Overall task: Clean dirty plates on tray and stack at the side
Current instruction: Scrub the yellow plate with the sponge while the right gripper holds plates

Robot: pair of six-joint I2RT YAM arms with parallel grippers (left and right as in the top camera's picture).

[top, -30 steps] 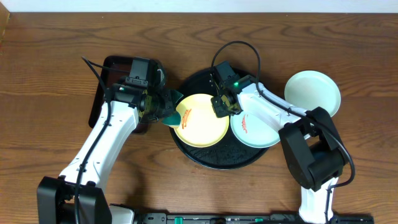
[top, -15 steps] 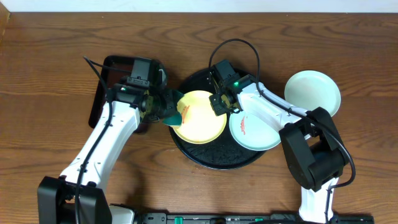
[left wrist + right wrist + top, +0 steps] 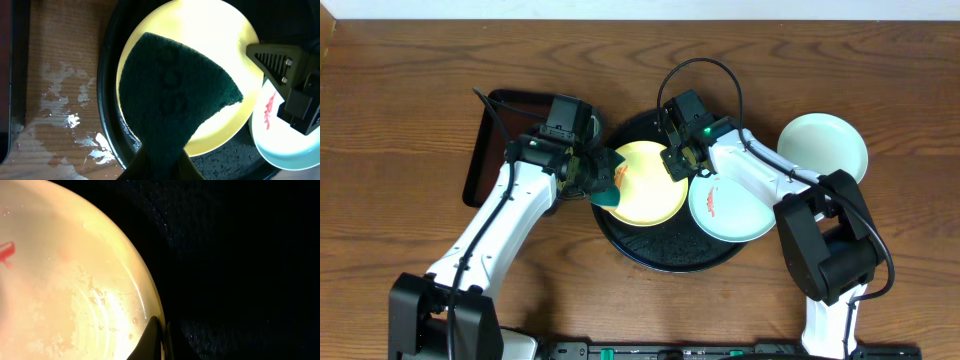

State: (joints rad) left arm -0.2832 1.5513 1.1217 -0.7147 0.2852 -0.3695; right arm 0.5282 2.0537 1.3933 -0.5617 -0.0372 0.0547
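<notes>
The yellow plate sits tilted on the round black tray; it also shows in the left wrist view and the right wrist view. My right gripper is shut on the yellow plate's rim. My left gripper is shut on the teal sponge, which lies over the plate's left part. A pale bluish-white plate with red smears lies on the tray's right side. Another pale plate rests on the table at the right.
A dark rectangular tray lies left of the round tray. Water patches wet the wood beside the tray's rim. Cables run over both arms.
My left gripper has moved right and brought the sponge over the yellow plate's left part. My right gripper has lifted the plate's rim a little toward the back.
</notes>
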